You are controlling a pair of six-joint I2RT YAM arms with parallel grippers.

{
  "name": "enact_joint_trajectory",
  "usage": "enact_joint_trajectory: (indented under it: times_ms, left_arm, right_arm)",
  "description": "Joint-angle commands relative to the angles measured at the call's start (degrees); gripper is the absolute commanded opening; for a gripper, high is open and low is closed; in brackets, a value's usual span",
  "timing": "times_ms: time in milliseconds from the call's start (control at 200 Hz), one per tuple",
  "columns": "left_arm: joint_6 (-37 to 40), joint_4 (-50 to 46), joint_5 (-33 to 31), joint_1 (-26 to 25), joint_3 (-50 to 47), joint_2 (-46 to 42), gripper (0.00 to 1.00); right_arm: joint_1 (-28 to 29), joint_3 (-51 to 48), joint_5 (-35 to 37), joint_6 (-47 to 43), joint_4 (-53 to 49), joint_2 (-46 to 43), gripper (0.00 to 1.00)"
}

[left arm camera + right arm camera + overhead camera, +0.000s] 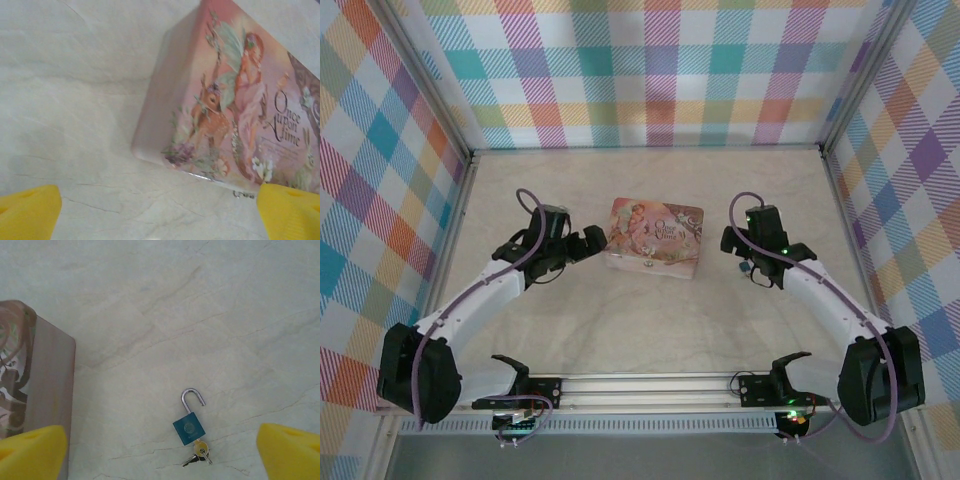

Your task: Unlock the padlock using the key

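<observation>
Look, your padlock (189, 427) lies open, key (200, 447) in it. Right pincer (161, 452) and left pincer (160, 212) gape apart, empty. Seems done; back away.

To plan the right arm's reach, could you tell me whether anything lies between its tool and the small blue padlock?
Nothing visible does. The small blue padlock, silvery shackle swung open, lies on the bare pale table between the open yellow fingers of the right tool; the pink illustrated tin box sits apart.

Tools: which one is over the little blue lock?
The right tool: the blue padlock lies on the table below it, shackle open. The left tool faces the pink tin instead.
</observation>
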Motion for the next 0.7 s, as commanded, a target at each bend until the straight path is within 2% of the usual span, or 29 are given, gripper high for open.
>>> enact_joint_trajectory:
  times_ms: [0,90,205,325,420,485,535,585,695]
  left_arm:
    - [2.1,-5.4,-11.1,0.7,2.9,-2.6,1.00]
    - [3.0,-6.8,-18.9,0.9,3.3,-3.5,1.00]
    - [9.3,-3.8,-27.8,0.9,1.5,-4.0,1.00]
    - [14.2,5.0,-39.9,1.1,-4.2,-5.5,1.00]
    - [21.4,18.6,-45.7,2.0,-10.1,-5.6,1.00]
    - [22.8,24.3,-45.4,4.6,-12.7,-3.7,1.00]
    - [22.9,26.1,-43.8,7.3,-13.3,-1.4,1.00]
    - [22.5,28.2,-44.8,8.9,-13.6,1.4,1.00]
    - [25.9,41.4,-42.4,10.4,-17.7,6.1,1.00]
  right_arm:
    - [-0.7,1.3,3.3,-0.7,-1.6,-0.9,1.00]
    - [-1.3,1.0,5.2,-0.2,-0.5,-1.4,1.00]
    - [-1.4,-0.7,13.4,-0.2,4.5,-1.6,1.00]
    - [-1.5,-6.9,19.4,-5.4,17.5,-2.3,1.00]
    - [-2.0,-13.7,22.8,-11.8,32.3,-1.8,1.00]
    - [-2.9,-16.7,23.5,-13.9,39.7,-0.6,1.00]
    - [-4.0,-17.5,23.3,-14.2,42.2,1.0,1.00]
    - [-5.1,-17.7,23.0,-14.2,43.9,3.2,1.00]
    - [-6.5,-20.7,21.4,-18.5,55.3,8.0,1.00]
